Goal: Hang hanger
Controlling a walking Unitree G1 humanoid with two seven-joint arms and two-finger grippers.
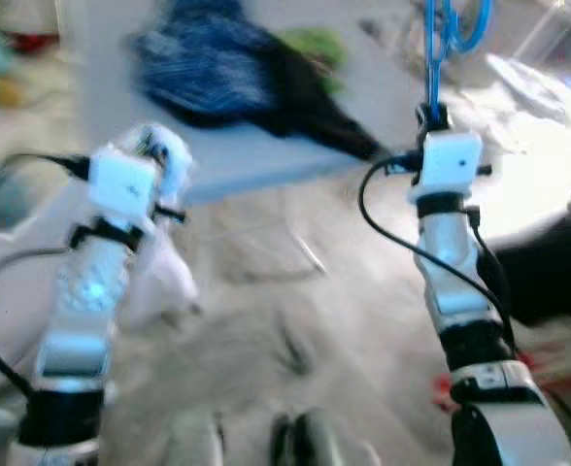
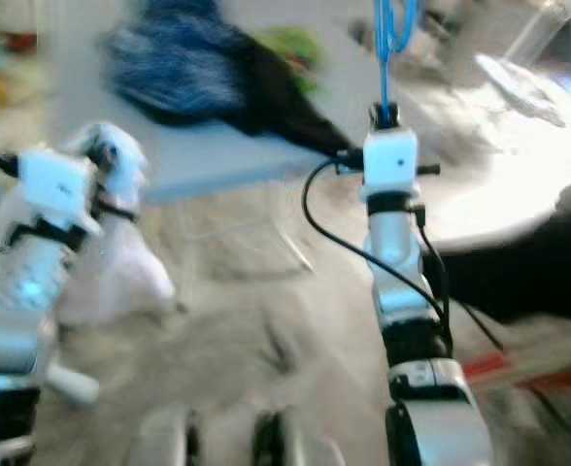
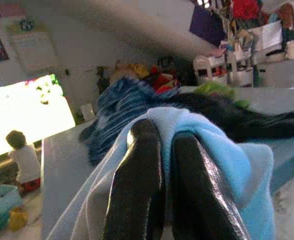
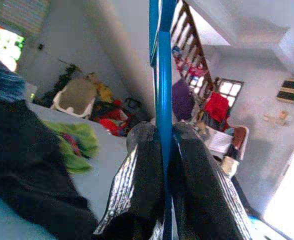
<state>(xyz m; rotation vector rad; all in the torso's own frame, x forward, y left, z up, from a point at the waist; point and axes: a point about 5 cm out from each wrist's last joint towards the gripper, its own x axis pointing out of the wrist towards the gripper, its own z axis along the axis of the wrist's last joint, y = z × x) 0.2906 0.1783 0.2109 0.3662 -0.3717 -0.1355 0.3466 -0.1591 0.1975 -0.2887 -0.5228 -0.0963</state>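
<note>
A blue plastic hanger [image 1: 441, 39] stands upright out of my right gripper [image 1: 432, 115], which is shut on its lower bar [image 4: 162, 100]. My left gripper [image 1: 154, 146] is raised on the left, shut on a pale blue and white cloth [image 3: 227, 155] that drapes over its black fingers [image 3: 142, 185] and hangs below the wrist [image 2: 120, 272]. Both arms are held up in front of a grey table [image 1: 237, 160]. The head views are blurred.
On the table lie a blue striped garment [image 1: 208, 68], a black garment [image 1: 315, 107] and a green one [image 1: 315, 44]. A dark shape [image 1: 557, 262] sits at the right. A person [image 3: 22, 160] sits on the floor far off. Stairs [image 4: 187, 30] and cluttered shelves [image 3: 247, 55] stand behind.
</note>
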